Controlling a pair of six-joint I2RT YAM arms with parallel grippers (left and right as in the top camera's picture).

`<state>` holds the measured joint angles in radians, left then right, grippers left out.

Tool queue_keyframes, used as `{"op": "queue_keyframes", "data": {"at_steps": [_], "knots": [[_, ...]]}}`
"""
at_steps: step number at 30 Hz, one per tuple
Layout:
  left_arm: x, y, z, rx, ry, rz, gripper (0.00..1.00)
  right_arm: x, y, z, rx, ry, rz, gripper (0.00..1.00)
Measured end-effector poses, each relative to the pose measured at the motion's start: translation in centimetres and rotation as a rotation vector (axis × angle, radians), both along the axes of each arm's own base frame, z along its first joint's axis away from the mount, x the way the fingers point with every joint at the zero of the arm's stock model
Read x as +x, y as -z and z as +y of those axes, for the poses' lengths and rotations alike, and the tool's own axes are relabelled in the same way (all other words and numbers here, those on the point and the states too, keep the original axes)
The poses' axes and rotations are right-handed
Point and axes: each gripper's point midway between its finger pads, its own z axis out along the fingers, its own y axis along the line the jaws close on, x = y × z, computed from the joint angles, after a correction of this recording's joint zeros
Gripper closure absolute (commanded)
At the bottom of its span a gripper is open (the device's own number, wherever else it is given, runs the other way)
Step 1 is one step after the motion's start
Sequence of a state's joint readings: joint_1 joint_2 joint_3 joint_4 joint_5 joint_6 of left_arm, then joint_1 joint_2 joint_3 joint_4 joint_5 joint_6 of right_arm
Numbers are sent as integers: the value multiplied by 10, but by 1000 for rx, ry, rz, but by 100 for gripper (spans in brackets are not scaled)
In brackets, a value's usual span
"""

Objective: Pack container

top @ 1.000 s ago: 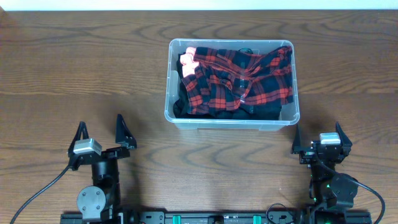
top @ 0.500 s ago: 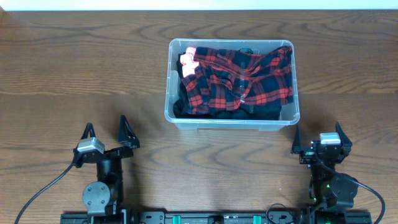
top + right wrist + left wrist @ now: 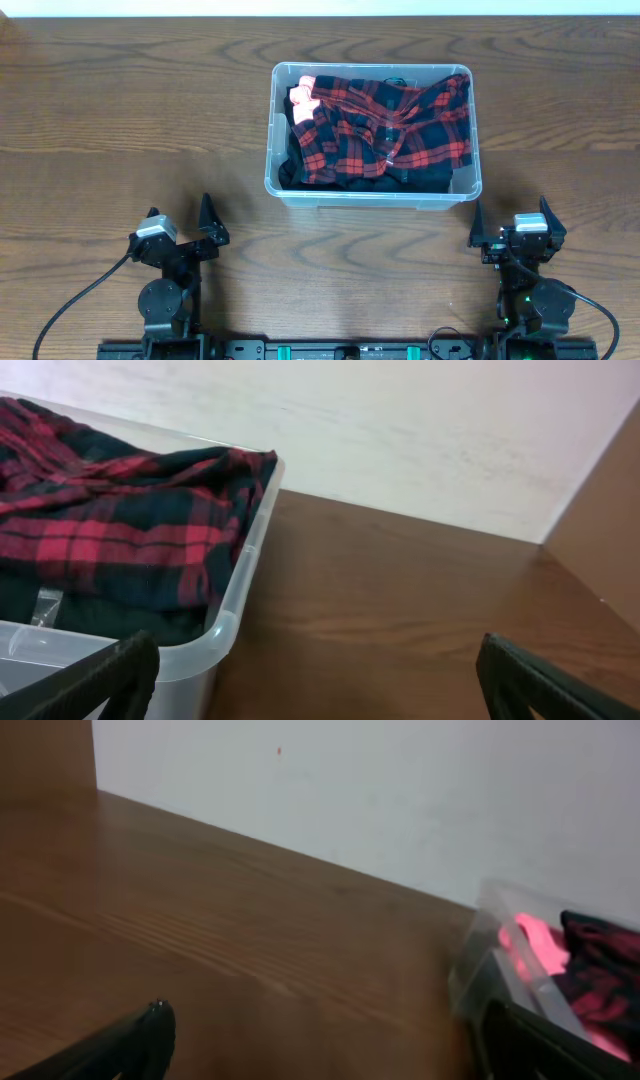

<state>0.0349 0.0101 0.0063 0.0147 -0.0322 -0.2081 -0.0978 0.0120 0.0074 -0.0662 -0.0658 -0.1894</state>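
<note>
The clear plastic container stands at the table's middle back, filled with red-and-black plaid cloth over dark cloth, with a pink patch at its far left corner. My left gripper is open and empty at the front left, well clear of the container. My right gripper is open and empty at the front right, just below the container's right corner. The container's corner shows in the left wrist view and in the right wrist view.
The wooden table lies bare around the container. A white wall rises behind the table's far edge.
My left gripper has come down and shifted a little right, turning slightly. The right arm and the container have not moved.
</note>
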Motion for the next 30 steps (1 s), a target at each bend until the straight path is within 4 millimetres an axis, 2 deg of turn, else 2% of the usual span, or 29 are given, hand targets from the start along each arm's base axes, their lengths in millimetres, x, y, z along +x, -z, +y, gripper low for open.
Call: {"op": "queue_keyframes", "data": {"at_steps": [8, 30], "knots": [[0, 2, -2, 100, 16, 26, 2, 0, 0, 0, 0, 0, 0, 1], [-1, 4, -2, 128, 22, 39, 2, 0, 0, 0, 0, 0, 0, 1]]}}
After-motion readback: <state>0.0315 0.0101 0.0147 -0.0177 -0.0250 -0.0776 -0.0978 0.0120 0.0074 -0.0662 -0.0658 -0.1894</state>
